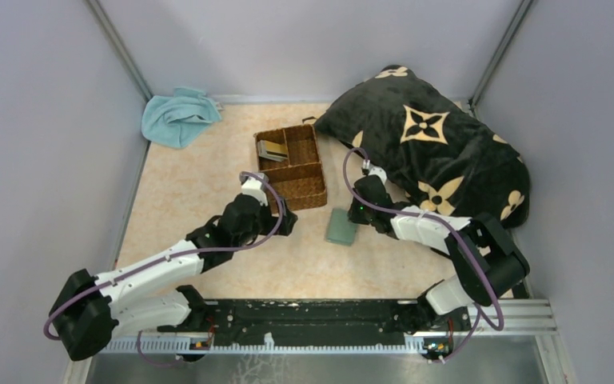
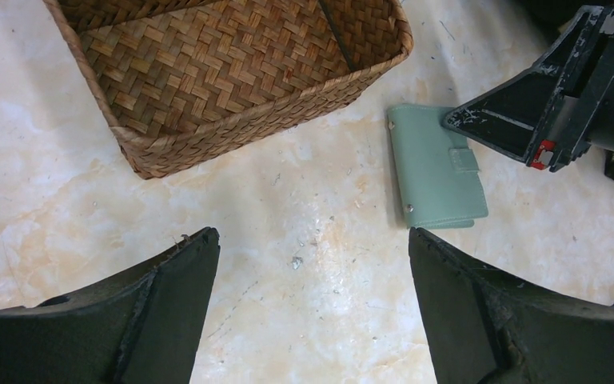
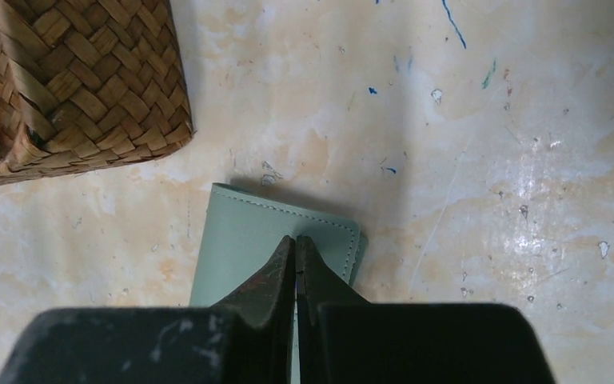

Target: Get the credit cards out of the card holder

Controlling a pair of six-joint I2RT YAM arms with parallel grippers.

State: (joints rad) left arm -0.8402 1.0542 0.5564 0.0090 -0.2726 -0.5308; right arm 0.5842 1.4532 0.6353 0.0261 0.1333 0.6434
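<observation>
The pale marbled table [image 1: 208, 184] carries everything. A black pillow [image 1: 440, 136] with gold flowers fills the space beyond and to the right of the right claw [image 3: 296, 240]. A light-blue towel [image 1: 177, 118] lies crumpled well beyond the left claw [image 2: 312, 236], off to its left by the far wall. The brown wicker basket [image 2: 232, 136] sits just ahead of the left claw and to the left of the right one. The card holder [image 3: 248, 240] lies flat and folded shut on the table, directly under the right claw's tips and just right of the left claw, near the basket's front corner. The credit cards [image 1: 272, 150] lie stacked in the basket's far-left compartment, beyond both claws. The left claw's fingers [image 2: 168, 272] are spread wide over bare table, holding nothing. The right claw's fingers [image 3: 276, 276] are pressed together with nothing seen between them; whether they touch the card holder I cannot tell
</observation>
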